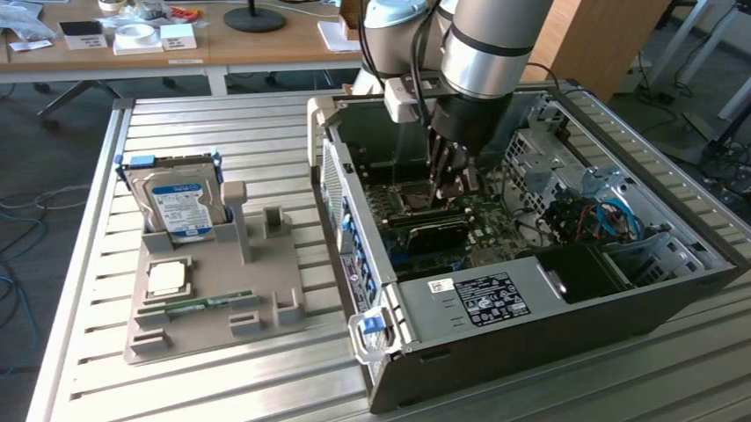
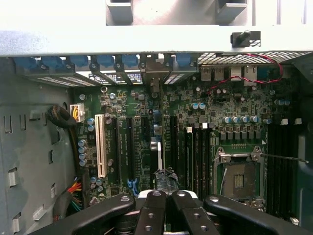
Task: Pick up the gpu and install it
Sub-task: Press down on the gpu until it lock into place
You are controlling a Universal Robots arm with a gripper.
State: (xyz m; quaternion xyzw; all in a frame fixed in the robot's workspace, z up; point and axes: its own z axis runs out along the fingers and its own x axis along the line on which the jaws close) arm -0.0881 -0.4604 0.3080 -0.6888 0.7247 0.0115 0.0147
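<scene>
Robot arm (image 1: 487,44): silver-grey cylindrical links, black joint band, black wrist section, black cables alongside. Claw (image 2: 165,205): matte black plastic fingers (image 2: 151,215) with small round screw holes.

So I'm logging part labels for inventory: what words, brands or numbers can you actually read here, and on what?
No text reads legibly.
Blue-white label on the silver hard drive: print too small.
White-and-black stickers on the black computer case: blurred.
White markings on the green motherboard: too small.
</scene>
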